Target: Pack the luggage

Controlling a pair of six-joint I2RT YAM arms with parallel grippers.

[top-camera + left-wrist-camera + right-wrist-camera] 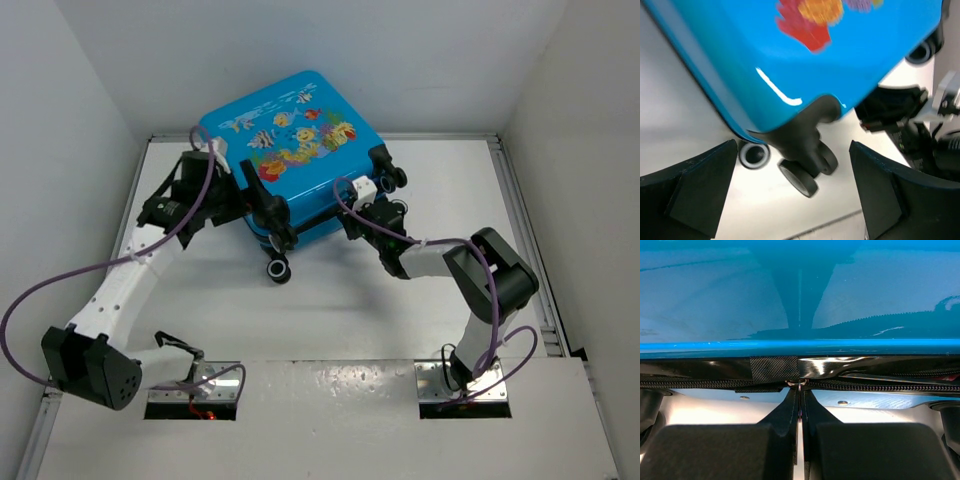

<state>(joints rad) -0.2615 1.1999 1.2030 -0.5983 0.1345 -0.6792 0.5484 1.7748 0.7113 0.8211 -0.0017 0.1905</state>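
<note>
Closed luggage at upper centre of the table: a stiff, glossy shell, probably slippery, best held at trim. The left end effector stands apart beside a corner wheel. The right end effector is pinched together on the zipper pull.

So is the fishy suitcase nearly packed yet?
Nearly. The luggage lid is down, so the packing looks done. Right now the right gripper is pinched shut on the zipper pull at the seam, while the left gripper is open by a wheel. Left to do: probably zipping it round; how much is zipped, I cannot tell.
</note>
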